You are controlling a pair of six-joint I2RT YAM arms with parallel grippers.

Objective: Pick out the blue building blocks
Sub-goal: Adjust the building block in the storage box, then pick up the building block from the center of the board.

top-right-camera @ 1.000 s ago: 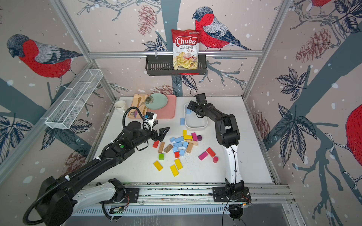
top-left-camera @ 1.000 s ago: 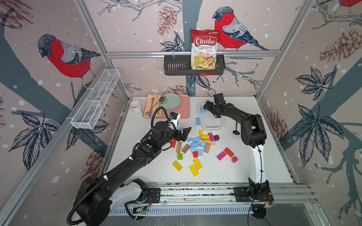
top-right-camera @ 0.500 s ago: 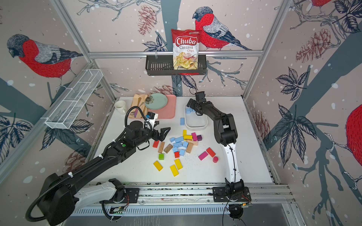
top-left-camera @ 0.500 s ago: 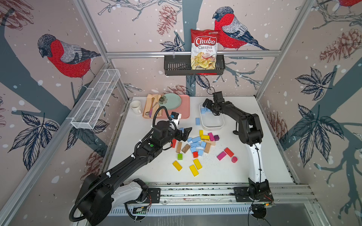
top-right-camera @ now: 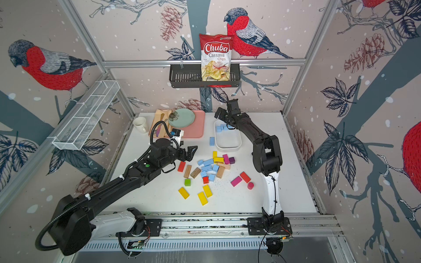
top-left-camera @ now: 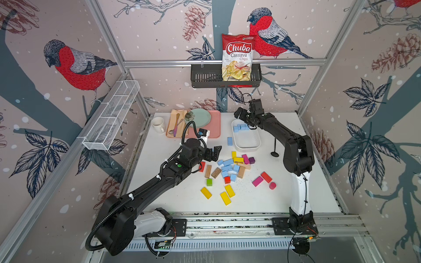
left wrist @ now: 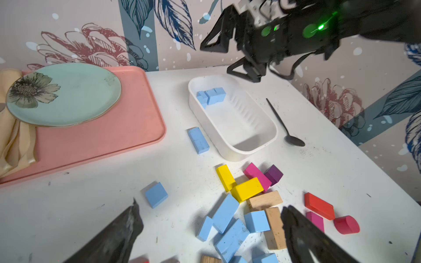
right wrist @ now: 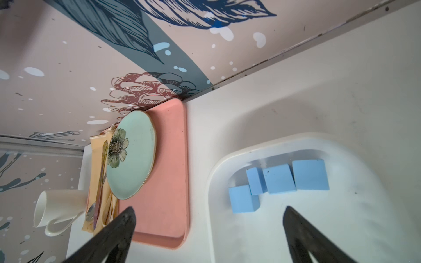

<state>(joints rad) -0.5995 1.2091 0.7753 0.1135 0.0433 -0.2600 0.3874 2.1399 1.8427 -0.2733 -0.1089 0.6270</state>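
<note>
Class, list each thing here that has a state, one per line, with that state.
left gripper: jaws open, empty
right gripper: jaws open, empty
white tray: mostly bare, four blocks at its far end
blue building blocks: four in the tray, the rest loose on the table
chips bag: upright in the wall basket

The red-and-white bag [top-left-camera: 238, 57] standing in the black wall basket [top-left-camera: 205, 76] reads "Chuba Cassava Chips"; its smaller print is illegible.
</note>
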